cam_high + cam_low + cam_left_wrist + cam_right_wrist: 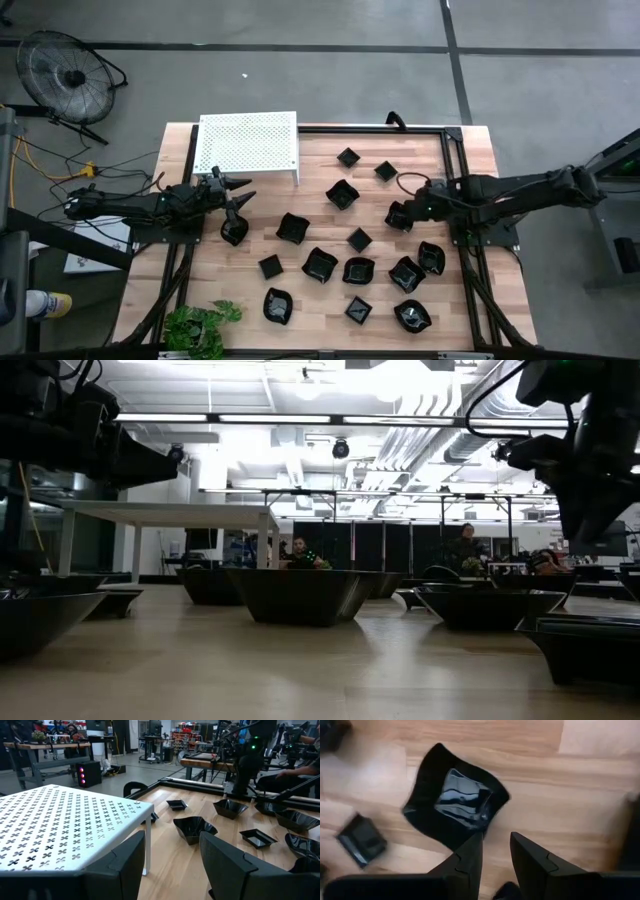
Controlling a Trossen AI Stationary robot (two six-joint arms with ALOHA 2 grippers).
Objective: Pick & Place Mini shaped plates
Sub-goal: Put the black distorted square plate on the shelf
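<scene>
Right wrist view — right pincer (495, 847) pinching plate (455, 810) rim.

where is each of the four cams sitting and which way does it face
High: overhead, facing straight down on the table, white shelf, both arms.
Low: at tabletop height, facing level across the plates into the room; arms overhead.
Left wrist: on the left arm, facing across the shelf; open left hand shows.
Right wrist: facing down; right hand pinches a plate's edge.
High and left wrist share the shelf.

No text, label or number can be read anywhere.
</scene>
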